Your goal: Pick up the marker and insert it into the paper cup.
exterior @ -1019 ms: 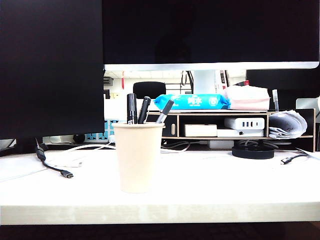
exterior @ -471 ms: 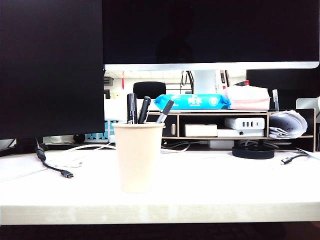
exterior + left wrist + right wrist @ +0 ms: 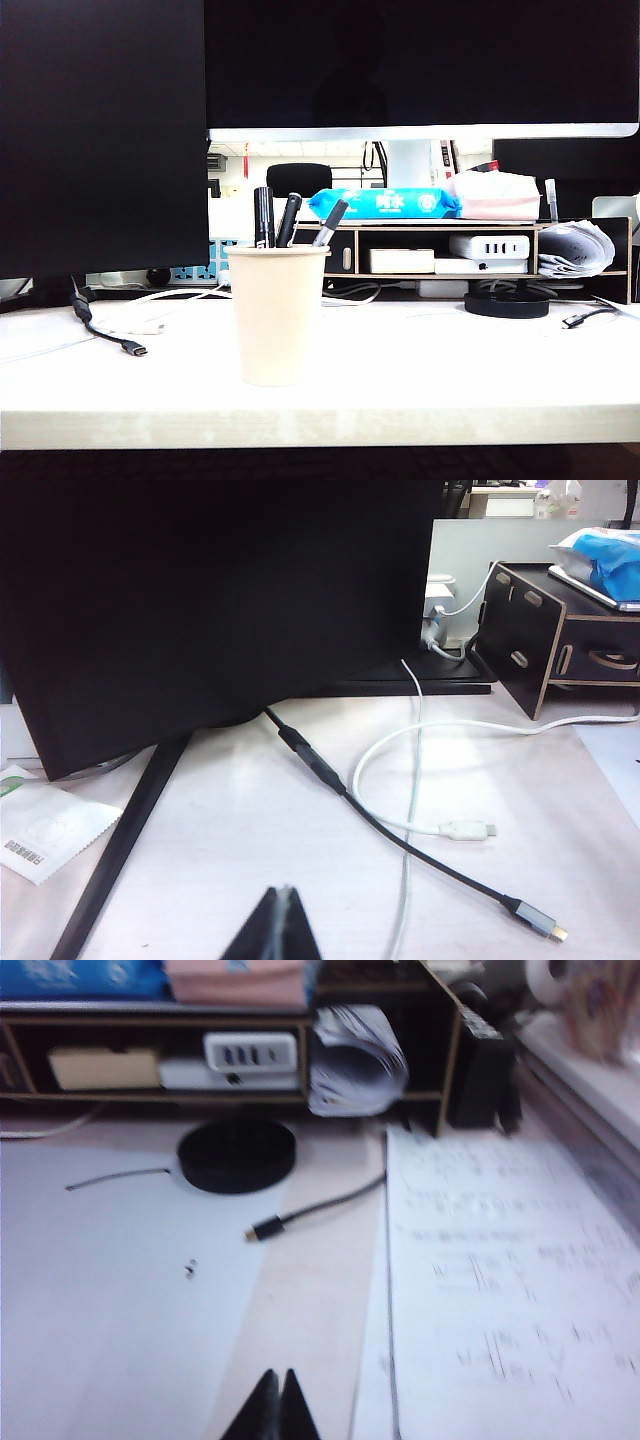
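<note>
The beige paper cup (image 3: 275,315) stands upright near the table's front edge in the exterior view. The thick black marker (image 3: 263,216) sticks up out of it at the left side of the rim, beside two thinner dark pens (image 3: 290,218) with grey tips. Neither arm shows in the exterior view. My left gripper (image 3: 284,890) is shut and empty, low over the table near a black cable (image 3: 400,845); cup and marker are out of its view. My right gripper (image 3: 279,1374) is shut and empty over the tabletop beside a printed sheet (image 3: 500,1290).
A large dark monitor (image 3: 100,130) and a second screen (image 3: 420,60) stand behind the cup. A wooden desk shelf (image 3: 440,250) holds a blue wipes pack (image 3: 385,203), chargers and rolled papers (image 3: 355,1060). A black round pad (image 3: 237,1155) and loose cables (image 3: 110,335) lie on the table.
</note>
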Action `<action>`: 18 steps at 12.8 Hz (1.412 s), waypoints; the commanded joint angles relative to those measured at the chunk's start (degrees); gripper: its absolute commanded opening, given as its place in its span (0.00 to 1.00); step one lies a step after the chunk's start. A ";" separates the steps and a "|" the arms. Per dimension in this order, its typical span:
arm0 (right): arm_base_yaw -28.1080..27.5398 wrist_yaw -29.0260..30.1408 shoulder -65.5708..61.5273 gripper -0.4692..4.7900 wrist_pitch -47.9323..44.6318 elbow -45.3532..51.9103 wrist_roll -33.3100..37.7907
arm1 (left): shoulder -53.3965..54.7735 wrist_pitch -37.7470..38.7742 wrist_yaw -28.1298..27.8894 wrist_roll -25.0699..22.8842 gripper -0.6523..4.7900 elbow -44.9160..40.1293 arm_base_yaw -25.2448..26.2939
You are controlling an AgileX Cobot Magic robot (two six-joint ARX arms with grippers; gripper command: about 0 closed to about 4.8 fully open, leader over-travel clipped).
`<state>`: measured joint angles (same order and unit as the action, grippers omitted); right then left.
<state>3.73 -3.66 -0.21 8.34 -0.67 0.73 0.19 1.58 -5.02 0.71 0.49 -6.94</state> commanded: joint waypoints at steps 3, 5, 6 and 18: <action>0.37 1.33 0.02 0.08 -6.01 0.15 -1.68 | 0.00 -0.37 0.13 -0.24 0.11 0.04 -0.02; 0.37 2.60 0.02 0.08 -5.35 0.15 -2.27 | 0.00 -0.37 0.13 -0.24 0.11 0.04 -0.02; 0.37 2.54 0.02 0.08 -4.42 0.15 -2.27 | 0.00 -0.37 0.13 -0.24 0.11 0.04 -0.02; 0.44 2.38 0.02 0.08 -3.48 0.15 -0.74 | 0.00 -0.37 0.13 -0.24 0.11 0.04 -0.02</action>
<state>4.08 -1.32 -0.21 5.67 -0.67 -0.32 0.19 1.58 -5.02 0.71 0.49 -6.94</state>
